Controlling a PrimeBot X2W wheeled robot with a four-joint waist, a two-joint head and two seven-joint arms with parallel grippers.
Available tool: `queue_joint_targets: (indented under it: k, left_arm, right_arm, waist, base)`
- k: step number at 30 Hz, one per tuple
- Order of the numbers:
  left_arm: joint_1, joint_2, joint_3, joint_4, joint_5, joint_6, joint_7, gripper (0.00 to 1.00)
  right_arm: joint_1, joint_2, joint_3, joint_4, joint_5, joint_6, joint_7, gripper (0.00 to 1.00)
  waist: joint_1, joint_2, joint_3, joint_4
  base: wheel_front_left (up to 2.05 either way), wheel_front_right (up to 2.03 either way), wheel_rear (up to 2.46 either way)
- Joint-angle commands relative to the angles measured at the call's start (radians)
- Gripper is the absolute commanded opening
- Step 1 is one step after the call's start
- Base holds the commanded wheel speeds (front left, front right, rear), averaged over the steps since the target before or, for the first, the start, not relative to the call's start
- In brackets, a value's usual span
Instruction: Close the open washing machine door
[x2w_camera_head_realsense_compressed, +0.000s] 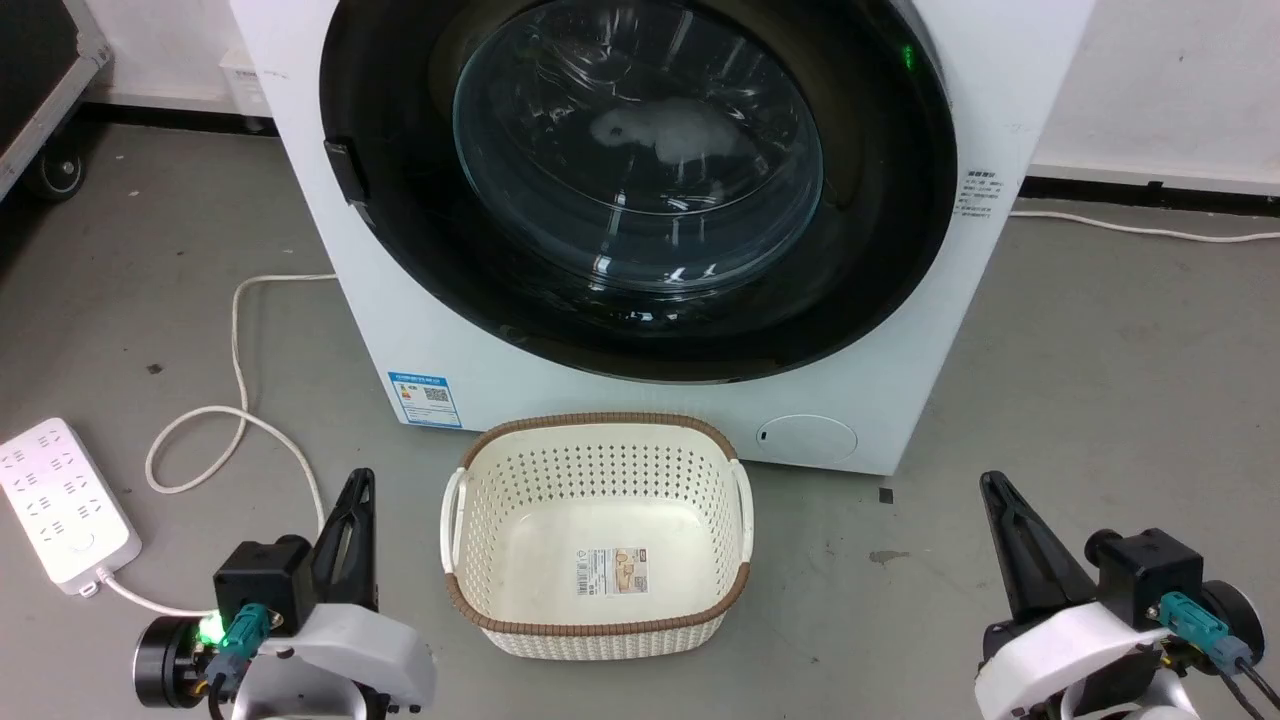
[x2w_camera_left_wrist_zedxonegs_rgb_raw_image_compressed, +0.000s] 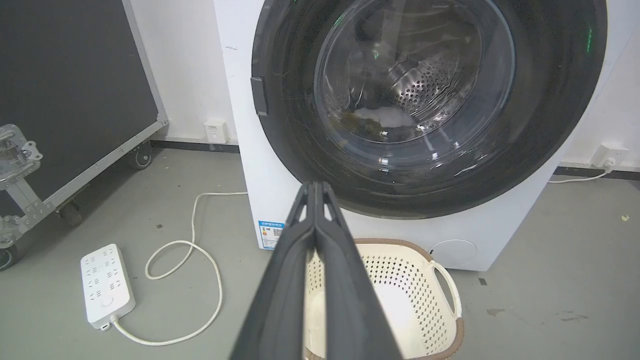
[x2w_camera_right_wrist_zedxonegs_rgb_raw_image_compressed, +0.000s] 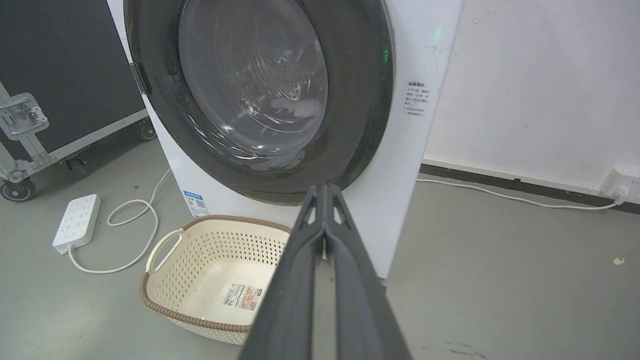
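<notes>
The washing machine (x2w_camera_head_realsense_compressed: 330, 270) is a white box straight ahead in the head view. Its door (x2w_camera_head_realsense_compressed: 880, 270), a glossy black disc with a clear glass bowl (x2w_camera_head_realsense_compressed: 640, 150), lies flat against the machine's front; a dark latch tab sits at its left edge. Through the glass I see the steel drum and something pale inside. My left gripper (x2w_camera_head_realsense_compressed: 358, 485) is shut at the lower left, well short of the machine. My right gripper (x2w_camera_head_realsense_compressed: 992, 488) is shut at the lower right, holding nothing. The wrist views show the door (x2w_camera_left_wrist_zedxonegs_rgb_raw_image_compressed: 545, 125) (x2w_camera_right_wrist_zedxonegs_rgb_raw_image_compressed: 360, 100) beyond the closed fingertips (x2w_camera_left_wrist_zedxonegs_rgb_raw_image_compressed: 315, 187) (x2w_camera_right_wrist_zedxonegs_rgb_raw_image_compressed: 325, 189).
A cream perforated basket (x2w_camera_head_realsense_compressed: 600, 465) stands on the grey floor right before the machine, between my grippers. A white power strip (x2w_camera_head_realsense_compressed: 65, 500) and its looping cable (x2w_camera_head_realsense_compressed: 240, 340) lie at the left. A black wheeled flight case (x2w_camera_left_wrist_zedxonegs_rgb_raw_image_compressed: 65, 90) stands farther left; a wall socket (x2w_camera_right_wrist_zedxonegs_rgb_raw_image_compressed: 620, 187) is at the right.
</notes>
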Motion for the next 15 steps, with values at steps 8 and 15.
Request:
queue_joint_targets:
  k: [8,15]
  left_arm:
    - [0.018,-0.016,0.006,-0.012,0.031,0.005,0.014,0.0]
    - [0.024,-0.026,0.007,-0.017,0.052,0.006,0.023,0.0]
  right_arm:
    - [0.023,-0.002,0.004,-0.024,-0.017,-0.001,0.017,0.0]
    - [0.028,-0.002,0.005,-0.036,-0.025,-0.001,0.03,0.0]
  waist:
    - [0.0,-0.0001,-0.005,0.004]
    - [0.0,-0.0001,-0.009,0.008]
  base:
    - [0.0,0.0,0.0]
    - [0.0,0.0,0.0]
